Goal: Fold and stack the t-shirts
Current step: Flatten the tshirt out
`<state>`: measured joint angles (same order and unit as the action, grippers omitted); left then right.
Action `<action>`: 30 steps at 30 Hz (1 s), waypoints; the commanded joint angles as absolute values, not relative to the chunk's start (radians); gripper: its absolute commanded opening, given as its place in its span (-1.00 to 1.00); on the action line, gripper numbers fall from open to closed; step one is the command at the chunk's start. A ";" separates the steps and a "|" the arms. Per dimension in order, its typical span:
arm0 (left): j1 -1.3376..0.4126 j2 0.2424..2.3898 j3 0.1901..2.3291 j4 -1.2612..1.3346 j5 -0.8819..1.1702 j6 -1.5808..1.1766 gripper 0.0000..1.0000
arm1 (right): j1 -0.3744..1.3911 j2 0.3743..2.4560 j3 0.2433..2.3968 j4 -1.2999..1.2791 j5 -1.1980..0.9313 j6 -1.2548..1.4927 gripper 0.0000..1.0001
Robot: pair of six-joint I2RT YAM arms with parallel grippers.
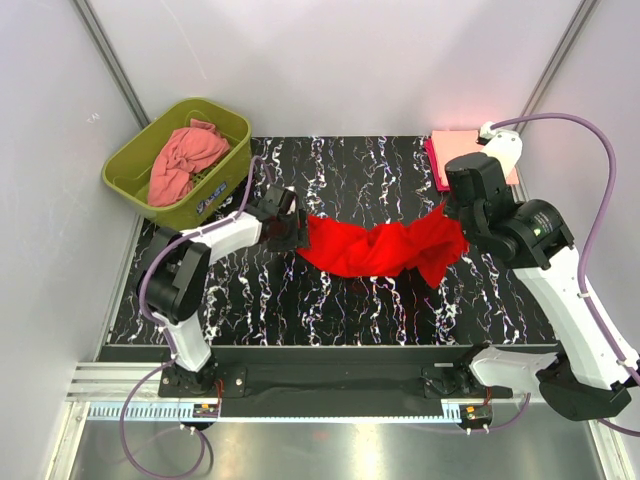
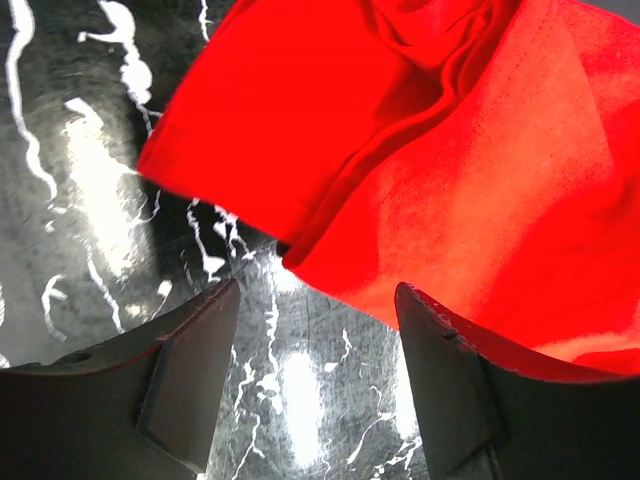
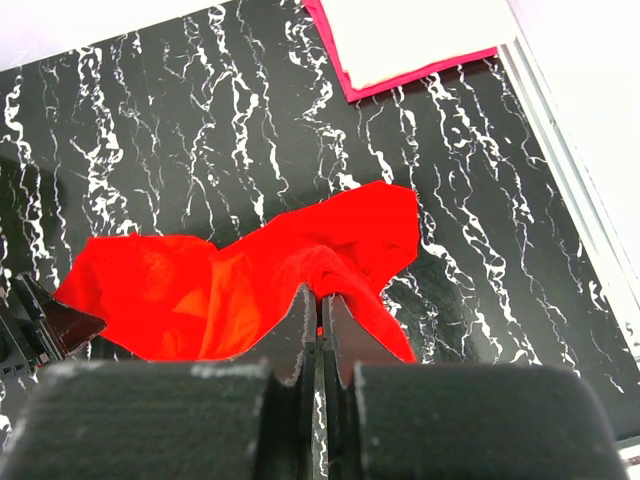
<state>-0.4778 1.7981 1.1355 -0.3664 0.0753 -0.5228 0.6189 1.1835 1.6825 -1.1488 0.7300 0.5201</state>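
- One red t-shirt lies bunched across the middle of the table in the top view. Its right end is lifted and its left end is down on the surface. Open table shows beyond and in front of it. The olive tub, holding the salmon-pink t-shirt, sits off the far-left corner.
- Left wrist view: the left gripper has its jaws spread with only bare table between them. The shirt's hem corner lies just ahead. For a clean spread it should, I judge, close on that single hem edge, not the doubled fold beside it.
- Right wrist view: the right gripper is closed tight, pinching a ridge of the red cloth. Drawing the two ends apart should flatten the shirt. The folded peach t-shirt on the magenta t-shirt and the table's right edge are near, so the free room lies leftward.
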 commanded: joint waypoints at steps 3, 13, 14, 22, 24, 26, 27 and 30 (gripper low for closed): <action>-0.491 1.730 1.100 -0.327 0.028 -0.518 0.38 | 0.614 1.169 1.678 -1.120 0.718 0.520 -1.00; -0.491 1.825 1.071 -0.247 0.084 -0.578 0.10 | 0.614 1.163 1.667 -1.108 0.701 0.515 -1.00; -0.492 1.830 1.071 -0.230 0.087 -0.580 0.05 | 0.614 1.161 1.663 -1.104 0.698 0.515 -1.00; -0.491 1.813 1.134 -0.270 0.052 -0.572 -0.87 | 0.614 1.170 1.623 -1.083 0.696 0.511 -1.00; -0.492 1.795 1.181 -0.339 0.040 -0.575 -1.00 | 0.614 1.177 1.626 -1.080 0.704 0.511 -1.00; -0.491 1.731 1.227 -0.412 0.035 -0.580 -1.00 | 0.612 1.193 1.657 -1.088 0.718 0.505 -1.00; -0.492 1.705 1.248 -0.441 0.028 -0.578 -1.00 | 0.612 1.206 1.679 -1.092 0.722 0.502 -1.00; -0.491 1.596 1.392 -0.575 -0.024 -0.560 -1.00 | 0.606 1.271 1.836 -1.132 0.745 0.474 -1.00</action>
<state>-0.4900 1.7523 1.2346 -0.4770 0.0429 -0.5762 0.6178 1.2339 1.7042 -1.1446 0.6971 0.5045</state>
